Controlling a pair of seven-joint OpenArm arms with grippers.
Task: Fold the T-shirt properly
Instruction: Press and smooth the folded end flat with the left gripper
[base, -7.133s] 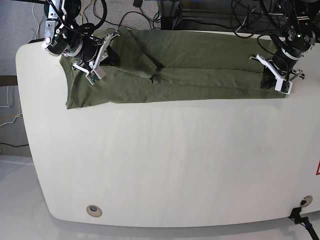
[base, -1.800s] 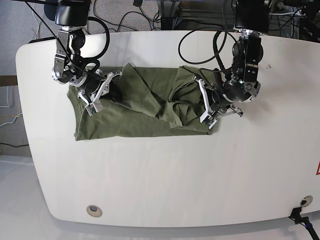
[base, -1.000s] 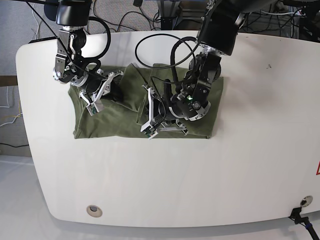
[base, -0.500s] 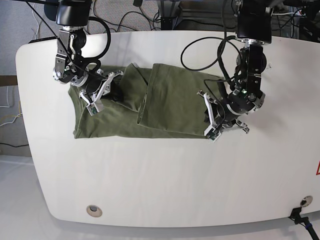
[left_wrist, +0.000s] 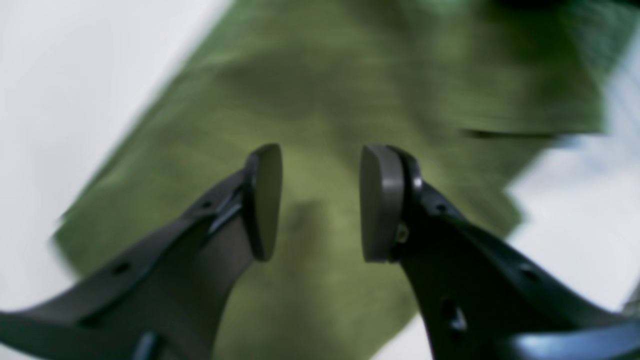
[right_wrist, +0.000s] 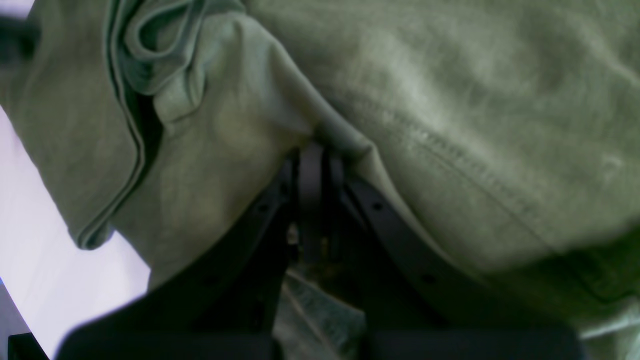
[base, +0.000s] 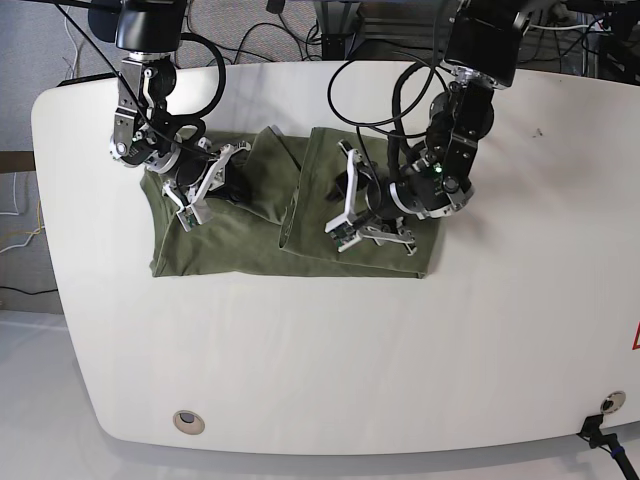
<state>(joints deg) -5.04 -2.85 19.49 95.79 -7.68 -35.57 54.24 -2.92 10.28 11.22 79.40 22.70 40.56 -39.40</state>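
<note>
The olive T-shirt (base: 250, 225) lay partly folded on the far left part of the white surface (base: 330, 370), long axis running left-right. The left gripper (left_wrist: 320, 202) hovered right over the folded-in flap, jaws parted with nothing between them. The right gripper (right_wrist: 311, 165) had its jaws pinched on the shirt's far-left end, so the free arm was nearer the loose flap.

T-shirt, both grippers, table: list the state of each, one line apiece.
T-shirt: lying on the table, one side folded over the middle, still rumpled near the collar end.
left gripper: open, jaws apart above the shirt, nothing between them.
right gripper: shut on a fold of the T-shirt.
table: white, bearing the shirt near its far edge.
</note>
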